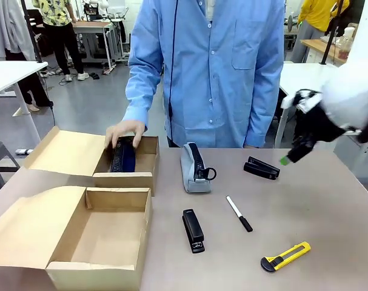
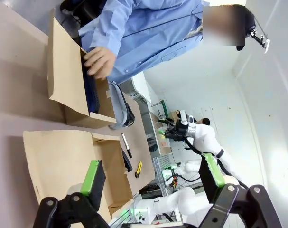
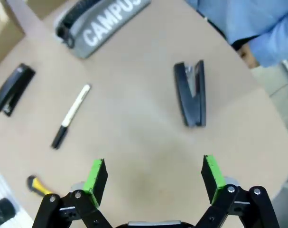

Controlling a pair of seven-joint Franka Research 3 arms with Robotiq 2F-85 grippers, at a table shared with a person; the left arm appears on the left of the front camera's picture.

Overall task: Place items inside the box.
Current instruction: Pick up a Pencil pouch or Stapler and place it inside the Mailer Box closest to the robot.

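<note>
Closest to the front camera sits the larger box (image 1: 114, 239), plain brown corrugated cardboard with matte walls. It occupies the near-left corner of the surface (image 1: 329, 206), its wide flap lid (image 1: 32, 224) folded out flat to the left. Just behind it stands the smaller box (image 1: 141, 177), of the same brown card, also with its flap laid open to the left. A dark blue pouch (image 1: 124, 156) stands on its long edge inside the smaller box, and the person's hand (image 1: 124, 130) lies over its far end.

The other items lie loose on the smooth grey-brown surface, to the right of the boxes. The grey pencil case (image 1: 193, 173) is soft fabric with a black zip and stands on edge near the middle; white letters reading CAMPUS run along its side in the right wrist view. In front of it lies a slim black stapler (image 1: 193, 230). To its right lie the white marker pen (image 1: 239, 213) with a black cap and the yellow-black utility knife (image 1: 285, 256). A second stapler (image 1: 260, 168), glossy black with its two halves parted in a narrow V, lies toward the far right.

The right gripper (image 3: 153, 173) hangs above the surface near that second stapler, green pads spread wide, touching nothing. The left gripper (image 2: 152, 171) is likewise spread wide and holds nothing, high off to the near side of the larger box.
</note>
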